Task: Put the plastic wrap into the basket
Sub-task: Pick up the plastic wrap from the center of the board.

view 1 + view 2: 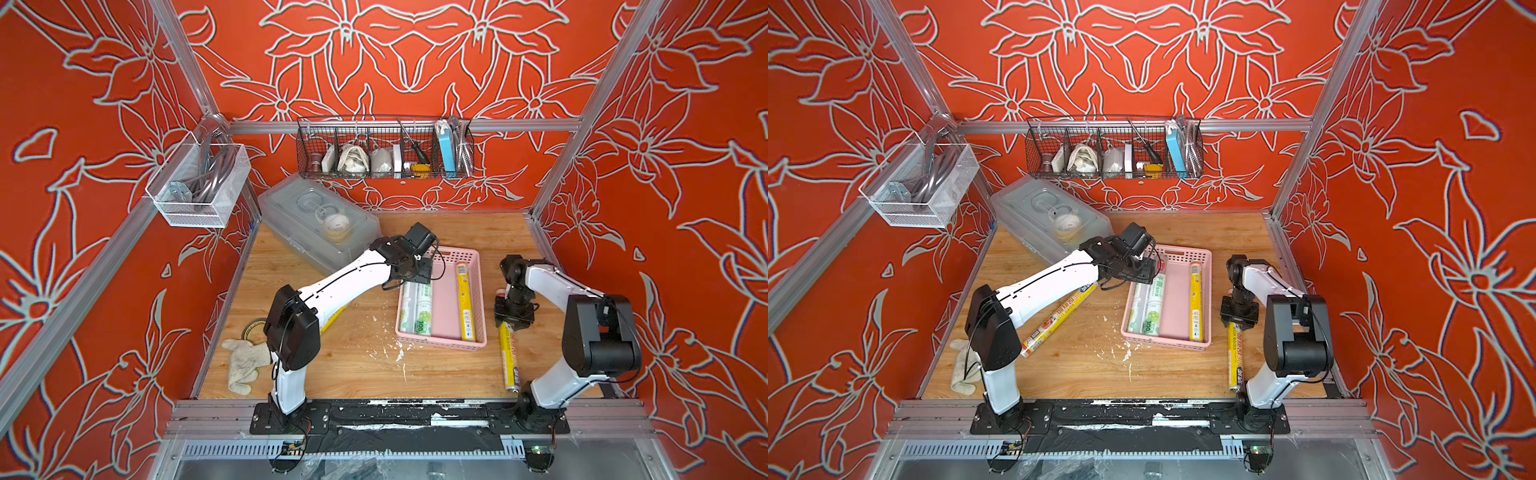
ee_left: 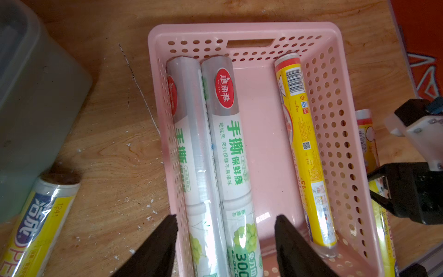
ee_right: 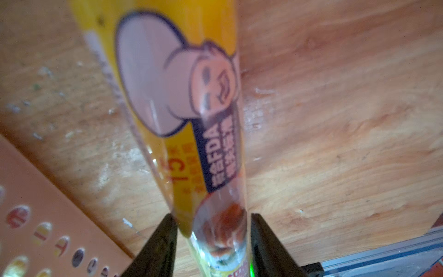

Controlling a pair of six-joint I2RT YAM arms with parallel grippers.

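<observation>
Red flowered walls are closing in a scuffed wooden bench [image 1: 332,374]. The pink basket [image 1: 440,343] is holding two white-and-green rolls [image 1: 417,309] and one yellow roll [image 1: 465,303]. A fourth roll [image 1: 508,357] is lying just beside it, and a fifth roll [image 1: 1054,320] under the left arm. They are looking light, stiff and slick, so are best pinched mid-length. The right arm is reaching straight down, the right fingers [image 3: 268,244] straddling the fourth roll toward one end — clamped or not, I cannot tell. The left fingers [image 2: 155,251] are hanging spread and empty over the basket.
</observation>
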